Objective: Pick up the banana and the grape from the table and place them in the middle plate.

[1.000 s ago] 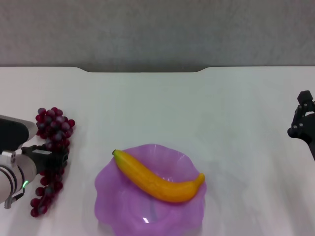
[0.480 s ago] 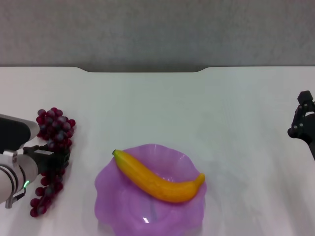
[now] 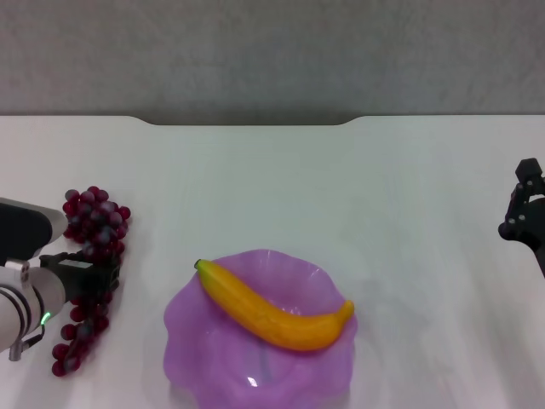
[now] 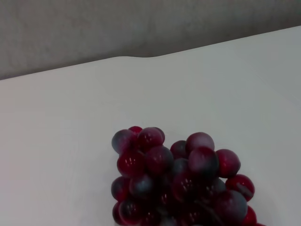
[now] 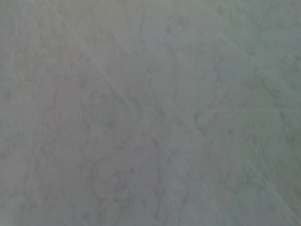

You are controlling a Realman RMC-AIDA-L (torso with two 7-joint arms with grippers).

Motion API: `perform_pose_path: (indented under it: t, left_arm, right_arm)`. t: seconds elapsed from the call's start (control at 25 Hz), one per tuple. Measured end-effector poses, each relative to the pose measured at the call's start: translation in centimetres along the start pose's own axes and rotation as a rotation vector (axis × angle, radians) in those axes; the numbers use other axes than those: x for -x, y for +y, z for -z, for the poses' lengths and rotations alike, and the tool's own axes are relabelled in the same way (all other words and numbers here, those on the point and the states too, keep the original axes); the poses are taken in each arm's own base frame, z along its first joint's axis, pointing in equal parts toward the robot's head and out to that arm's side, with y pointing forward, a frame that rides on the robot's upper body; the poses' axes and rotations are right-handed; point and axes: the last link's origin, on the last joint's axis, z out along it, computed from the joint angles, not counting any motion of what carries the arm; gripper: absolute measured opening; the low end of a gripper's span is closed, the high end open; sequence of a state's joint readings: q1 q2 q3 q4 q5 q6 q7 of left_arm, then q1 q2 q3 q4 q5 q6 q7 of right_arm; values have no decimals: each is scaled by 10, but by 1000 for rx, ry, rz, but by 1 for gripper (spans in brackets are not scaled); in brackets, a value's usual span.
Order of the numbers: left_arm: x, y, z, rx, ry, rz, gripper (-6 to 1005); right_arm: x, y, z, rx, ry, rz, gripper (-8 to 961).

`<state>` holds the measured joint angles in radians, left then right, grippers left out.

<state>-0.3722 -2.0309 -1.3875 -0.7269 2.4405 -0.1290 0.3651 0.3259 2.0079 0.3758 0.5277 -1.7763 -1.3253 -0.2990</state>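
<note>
The banana (image 3: 272,308) lies across the middle plate (image 3: 204,362), a purple scalloped dish near the front of the white table (image 3: 341,187). The grape (image 3: 95,217) bunch lies on the table at the left, running from far to near. My left gripper (image 3: 92,274) is down at the middle of the bunch and covers part of it. The far end of the grape bunch is in the lower middle of the left wrist view (image 4: 178,179). My right gripper (image 3: 521,209) hangs at the right edge, far from both fruits.
The table's far edge has a wide notch (image 3: 247,122) before a grey wall. The right wrist view shows only the grey wall (image 5: 150,113).
My left gripper has shifted very slightly at the grape bunch. The banana, plate and right arm have not moved.
</note>
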Motion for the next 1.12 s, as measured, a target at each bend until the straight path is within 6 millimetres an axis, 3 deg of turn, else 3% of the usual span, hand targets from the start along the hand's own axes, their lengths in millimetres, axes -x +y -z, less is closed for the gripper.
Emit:
perform_pose_path:
  t: [0.56,1.12]
  left_arm:
    - [-3,2,4,11,11,-10,428]
    - [-5,2,5,10,21,-10,305]
  right_arm:
    - [0,0,1,-2,2,0,0]
    - [0,0,0,0,-1,1,0]
